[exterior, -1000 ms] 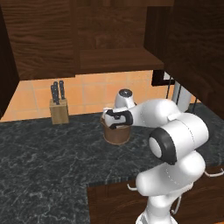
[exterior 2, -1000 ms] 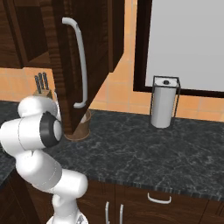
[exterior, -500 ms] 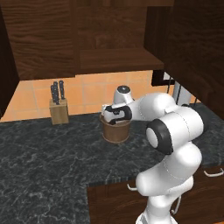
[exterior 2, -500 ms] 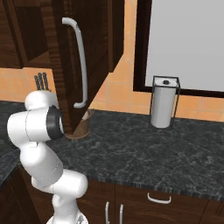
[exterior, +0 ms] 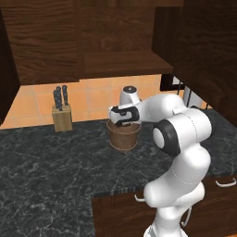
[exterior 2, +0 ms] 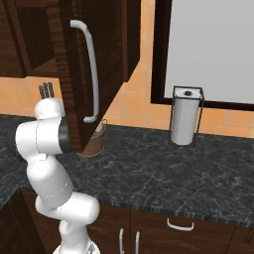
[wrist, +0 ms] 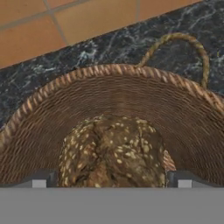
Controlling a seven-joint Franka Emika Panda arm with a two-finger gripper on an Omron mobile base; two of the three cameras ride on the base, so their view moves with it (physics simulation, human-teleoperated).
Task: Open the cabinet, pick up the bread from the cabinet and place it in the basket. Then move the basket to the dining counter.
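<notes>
Basket (exterior: 123,136) on the black marbled countertop (exterior: 51,166), left base view, with the gripper (exterior: 124,123) poised at its rim; a knife block (exterior: 61,117) stands to its left under the open cabinet (exterior: 122,62). Right base view: the cabinet door with its silver handle (exterior 2: 91,69) hides most of the basket; a paper-towel holder (exterior 2: 185,116) stands well apart. Hand view: the seeded bread (wrist: 113,153) lies inside the woven basket, between wide-spread fingertips (wrist: 183,179) that grip nothing.
</notes>
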